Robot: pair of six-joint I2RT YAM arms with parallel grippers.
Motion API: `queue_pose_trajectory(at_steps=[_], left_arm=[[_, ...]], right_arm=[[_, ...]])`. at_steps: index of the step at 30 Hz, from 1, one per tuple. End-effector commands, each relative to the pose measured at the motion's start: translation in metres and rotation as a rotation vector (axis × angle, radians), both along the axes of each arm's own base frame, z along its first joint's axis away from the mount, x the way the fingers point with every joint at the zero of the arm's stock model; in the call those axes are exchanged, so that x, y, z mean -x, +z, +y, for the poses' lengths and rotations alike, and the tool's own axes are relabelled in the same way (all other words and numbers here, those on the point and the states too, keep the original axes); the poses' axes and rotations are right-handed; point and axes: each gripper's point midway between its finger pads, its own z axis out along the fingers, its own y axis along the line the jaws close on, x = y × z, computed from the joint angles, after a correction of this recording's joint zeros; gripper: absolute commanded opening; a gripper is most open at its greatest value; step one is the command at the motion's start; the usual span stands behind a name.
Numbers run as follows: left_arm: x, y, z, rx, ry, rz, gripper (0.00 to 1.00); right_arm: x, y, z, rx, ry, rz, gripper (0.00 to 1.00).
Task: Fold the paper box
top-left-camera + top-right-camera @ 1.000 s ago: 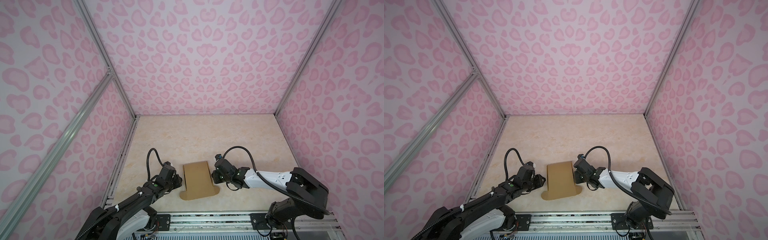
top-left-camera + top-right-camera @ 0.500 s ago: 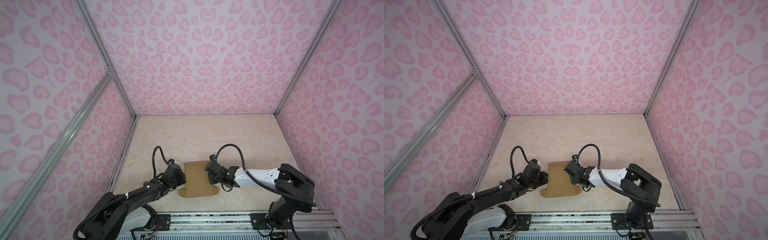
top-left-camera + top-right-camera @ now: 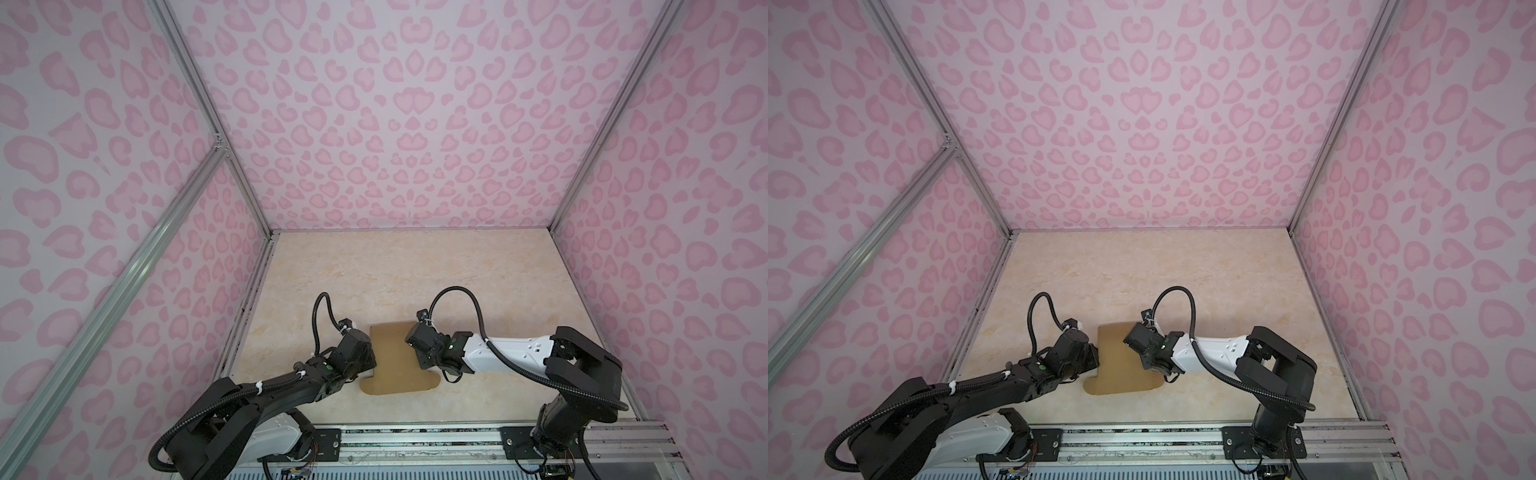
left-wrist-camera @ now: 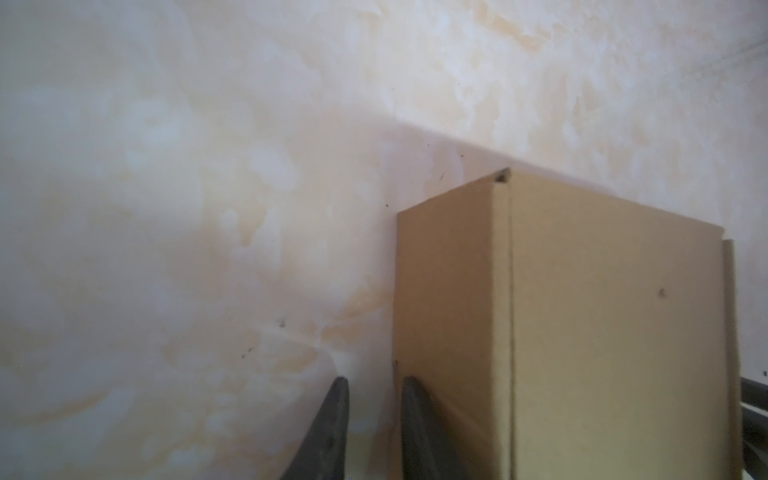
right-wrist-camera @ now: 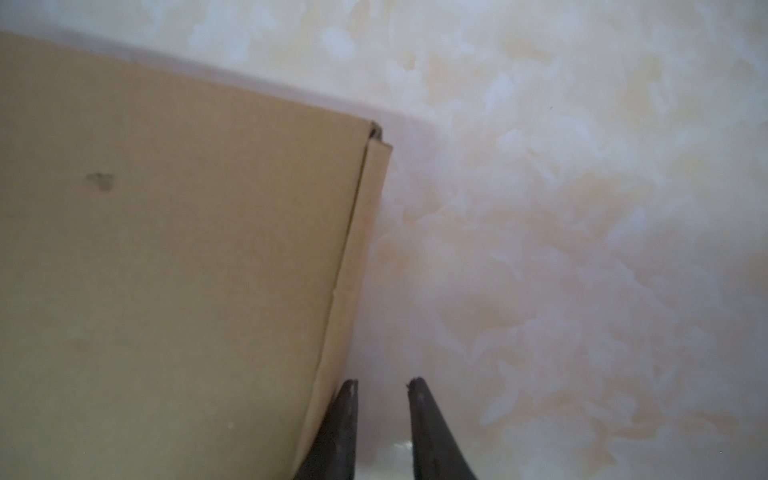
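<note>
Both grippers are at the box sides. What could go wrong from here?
1. The left gripper and right gripper flank the box, neither holding it. An uneven push could slide or twist it.
2. The side walls look loosely folded, so squeezing may buckle them.

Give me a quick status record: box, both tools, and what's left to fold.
box: brown cardboard, on the table between the arms, side panels bent along their creases
near flap: rounded corners, lying flat on the table, not yet folded
left tool: jaws slightly apart, empty, beside the box's side panel
right tool: jaws slightly apart, empty, beside the opposite side
contact: touch on the cardboard unclear
</note>
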Motion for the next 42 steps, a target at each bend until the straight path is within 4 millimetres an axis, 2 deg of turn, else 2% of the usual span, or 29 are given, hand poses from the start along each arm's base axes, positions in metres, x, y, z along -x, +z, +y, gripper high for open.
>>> queue_pose_trajectory(at_steps=[1,3,6,10,13,14,20,26,33,38,42], left_arm=[[-0.001,0.038,-0.056,0.270,-0.145,-0.050,0.27],[-0.001,0.038,-0.054,0.263,-0.144,-0.055,0.28],[-0.002,0.038,-0.048,0.228,-0.145,-0.065,0.30],[-0.005,0.038,-0.026,0.197,-0.108,-0.074,0.34],[-0.006,0.044,-0.008,0.156,-0.087,-0.090,0.35],[-0.006,0.047,-0.005,0.147,-0.085,-0.099,0.41],[-0.005,0.057,0.005,0.093,-0.095,-0.111,0.45],[0.004,0.042,0.011,0.053,-0.097,-0.036,0.45],[0.008,0.040,0.024,-0.010,-0.090,-0.017,0.45],[0.004,0.050,0.026,-0.017,-0.083,-0.024,0.44],[-0.001,0.074,0.020,0.043,-0.069,-0.065,0.45]], right_arm=[[0.020,0.028,0.089,-0.390,0.177,0.086,0.26],[0.018,0.029,0.086,-0.400,0.171,0.091,0.27],[0.009,0.025,0.068,-0.368,0.122,0.090,0.26],[-0.005,0.021,0.034,-0.318,0.050,0.071,0.26],[-0.010,0.026,0.019,-0.264,0.047,0.028,0.27],[-0.010,0.029,0.017,-0.253,0.052,0.022,0.27],[-0.012,0.035,0.011,-0.206,0.062,0.004,0.30],[-0.013,0.022,-0.002,-0.128,0.039,0.025,0.33],[-0.015,0.018,-0.021,-0.082,0.009,0.020,0.42],[-0.020,0.022,-0.029,-0.080,-0.002,0.010,0.45],[-0.021,0.031,-0.031,-0.097,-0.004,0.000,0.42]])
